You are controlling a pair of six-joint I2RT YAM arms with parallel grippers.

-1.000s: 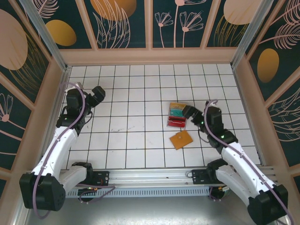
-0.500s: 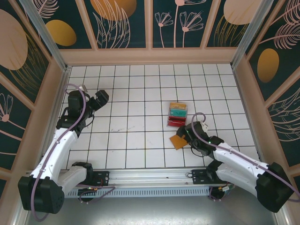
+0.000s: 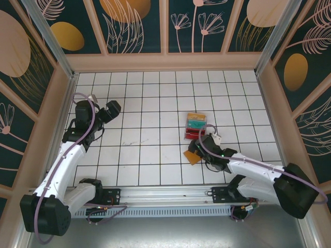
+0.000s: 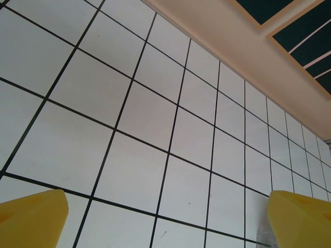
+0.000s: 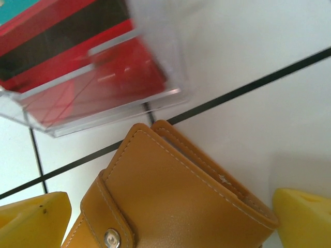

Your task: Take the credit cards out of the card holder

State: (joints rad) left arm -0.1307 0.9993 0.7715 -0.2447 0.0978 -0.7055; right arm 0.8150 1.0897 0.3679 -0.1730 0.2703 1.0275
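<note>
Your right gripper hung low over flat tan leather card holder. Jaws were wide apart, nothing held, right fingertip touching holder's right corner. On right wrist cam, holder lay shut between yellow fingertips, snap tab lower left, stitched edge diagonal from upper left to lower right. Holder lay on white tiled table, just beside clear plastic tray of red and teal cards; touching or not, couldn't tell. Left gripper was well apart at far left, also spread and empty. Right arm was nearer, so my read is you should grasp with that one.
</note>
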